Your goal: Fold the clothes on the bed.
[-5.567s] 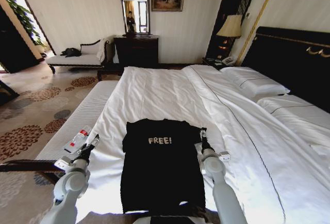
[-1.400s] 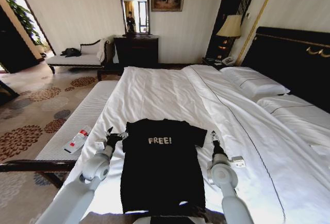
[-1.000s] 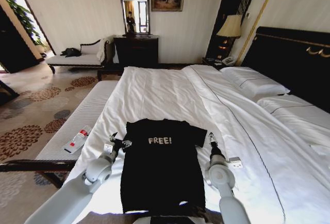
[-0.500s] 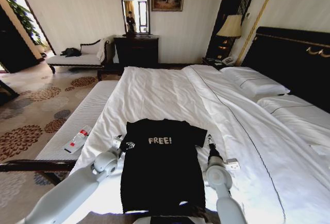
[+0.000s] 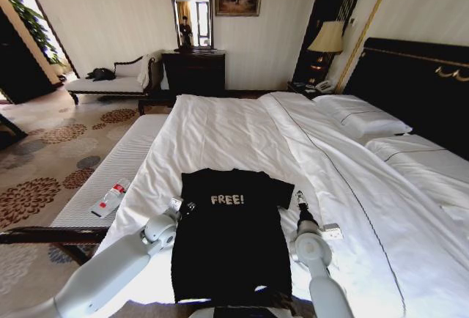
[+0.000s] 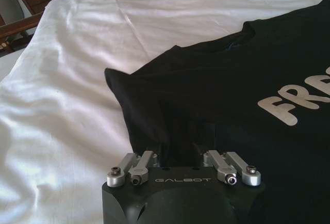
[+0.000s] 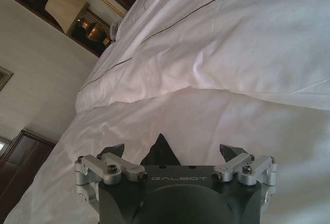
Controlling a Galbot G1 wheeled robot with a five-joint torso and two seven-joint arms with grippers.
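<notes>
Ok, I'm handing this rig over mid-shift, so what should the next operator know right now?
Left pincer: low over the T-shirt at the sleeve on the robot's left.
Right pincer: open, holding nothing, with the other sleeve's tip just ahead of it.
T-shirt: flat at the near end of the bed, lettering up.
Done: both arms placed at the sleeves.
Left: all the folding.

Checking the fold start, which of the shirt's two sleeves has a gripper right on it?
The sleeve on the robot's left: the left gripper sits on its dark fabric. The right gripper is over white bedding beside the other sleeve.
</notes>
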